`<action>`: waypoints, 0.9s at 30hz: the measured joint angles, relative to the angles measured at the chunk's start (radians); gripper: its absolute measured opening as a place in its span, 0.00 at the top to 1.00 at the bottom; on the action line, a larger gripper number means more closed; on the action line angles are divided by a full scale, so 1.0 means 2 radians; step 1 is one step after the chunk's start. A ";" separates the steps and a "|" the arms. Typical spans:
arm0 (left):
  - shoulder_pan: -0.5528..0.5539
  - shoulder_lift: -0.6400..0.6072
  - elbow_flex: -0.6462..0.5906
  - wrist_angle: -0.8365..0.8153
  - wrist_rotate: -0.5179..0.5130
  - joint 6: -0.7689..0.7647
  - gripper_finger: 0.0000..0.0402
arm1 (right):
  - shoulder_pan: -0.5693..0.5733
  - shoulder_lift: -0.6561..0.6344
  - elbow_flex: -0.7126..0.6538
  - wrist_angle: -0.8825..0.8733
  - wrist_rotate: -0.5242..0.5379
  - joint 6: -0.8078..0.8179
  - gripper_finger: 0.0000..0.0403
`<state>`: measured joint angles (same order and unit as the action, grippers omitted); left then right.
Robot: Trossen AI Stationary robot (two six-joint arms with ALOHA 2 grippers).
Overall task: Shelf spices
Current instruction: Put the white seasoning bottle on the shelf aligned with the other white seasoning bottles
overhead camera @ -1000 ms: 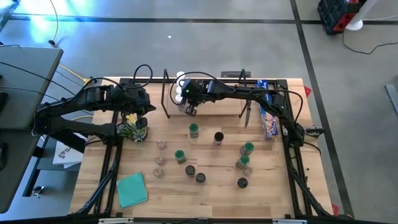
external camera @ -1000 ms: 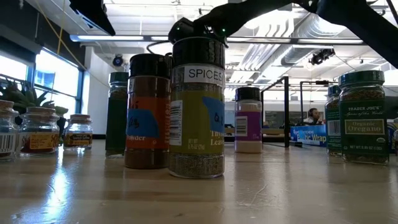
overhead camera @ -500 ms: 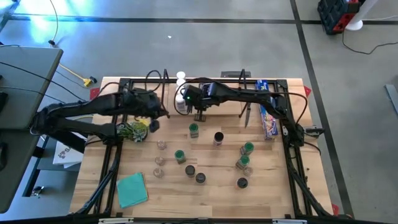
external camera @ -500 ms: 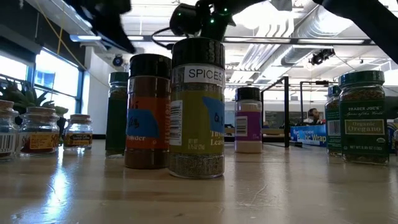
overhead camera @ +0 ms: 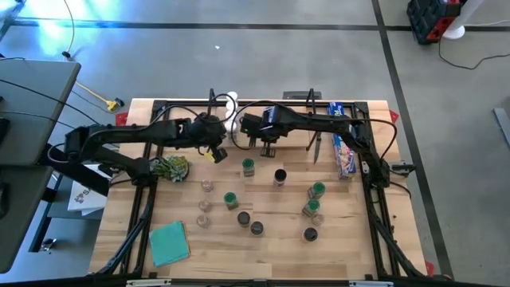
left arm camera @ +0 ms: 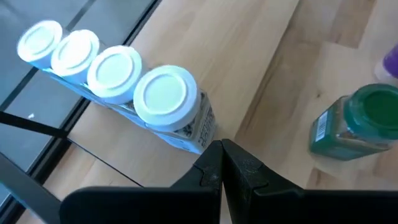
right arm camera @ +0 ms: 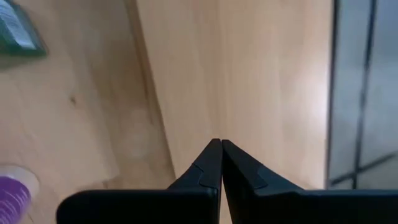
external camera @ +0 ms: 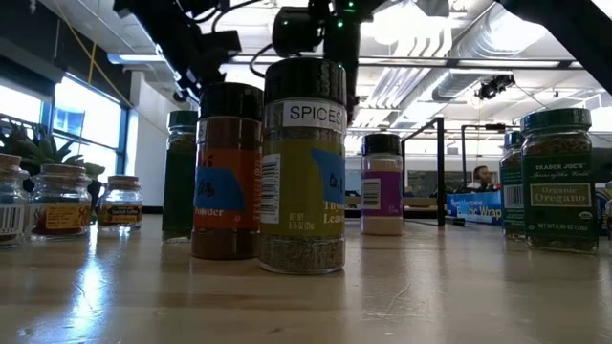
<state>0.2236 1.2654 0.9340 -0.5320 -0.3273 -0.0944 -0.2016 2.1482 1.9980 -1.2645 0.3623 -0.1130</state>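
Four white-lidded spice jars [left arm camera: 165,96] stand in a row on the light-wood shelf [overhead camera: 275,127] at the table's far side. Several more jars with green [overhead camera: 249,166], black [overhead camera: 280,176] or clear lids stand loose on the table in front of it. My left gripper [overhead camera: 213,151] is shut, its tips [left arm camera: 222,144] just short of the nearest white-lidded jar; no touch shows. My right gripper [overhead camera: 267,149] is shut too, over bare shelf wood [right arm camera: 221,142], right of the row. The low view is filled by the front jars [external camera: 304,172].
A long blue box [overhead camera: 343,147] lies by the shelf's right end. A small plant [overhead camera: 169,167] stands near the table's left edge and a teal cloth [overhead camera: 169,241] lies near the front left corner. The shelf's black end frames [overhead camera: 213,119] stand up beside both grippers.
My left gripper has swung toward the table's right, from beside the plant to the shelf's left end near the white-lidded jars. My right gripper has slid rightward along the shelf, away from those jars. The jars on the table have kept their places.
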 joint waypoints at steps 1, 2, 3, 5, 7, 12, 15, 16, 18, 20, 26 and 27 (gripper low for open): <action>0.002 0.002 0.000 -0.001 0.000 0.000 1.00 | -0.001 -0.005 0.000 -0.007 0.006 0.002 0.99; 0.005 0.003 0.000 -0.001 0.000 0.000 1.00 | -0.001 -0.009 0.000 -0.015 0.011 0.004 0.99; 0.008 0.004 0.000 -0.001 0.000 0.001 1.00 | -0.002 -0.015 0.000 -0.021 0.015 0.005 0.99; 0.015 0.006 0.000 -0.003 -0.001 0.001 1.00 | -0.004 -0.028 0.000 -0.031 0.027 0.012 0.99; 0.021 0.006 0.000 -0.002 -0.001 0.001 1.00 | -0.006 -0.041 0.000 -0.047 0.031 0.024 0.99; 0.041 0.014 0.001 0.007 0.004 0.010 1.00 | -0.005 -0.063 0.000 -0.060 0.034 0.044 0.99; 0.050 0.022 0.001 0.013 0.006 0.024 1.00 | 0.001 -0.069 0.000 -0.059 0.034 0.044 0.99; 0.052 0.024 0.001 0.016 0.006 0.027 1.00 | 0.003 -0.069 0.000 -0.059 0.034 0.044 0.99; 0.054 0.028 0.001 0.020 0.006 0.027 1.00 | 0.008 -0.069 0.000 -0.058 0.034 0.044 0.99; 0.056 0.031 0.001 0.024 0.006 0.027 1.00 | 0.011 -0.069 0.000 -0.058 0.034 0.044 0.99; 0.055 0.031 0.001 0.028 0.005 0.031 1.00 | 0.017 -0.069 0.000 -0.048 0.034 0.043 0.99; 0.055 0.031 0.001 0.027 0.006 0.031 1.00 | 0.017 -0.069 0.000 -0.039 0.033 0.039 0.99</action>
<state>0.3338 1.3268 0.9356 -0.4776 -0.3161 -0.0326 -0.1673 2.0094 1.9980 -1.3433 0.4293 -0.0342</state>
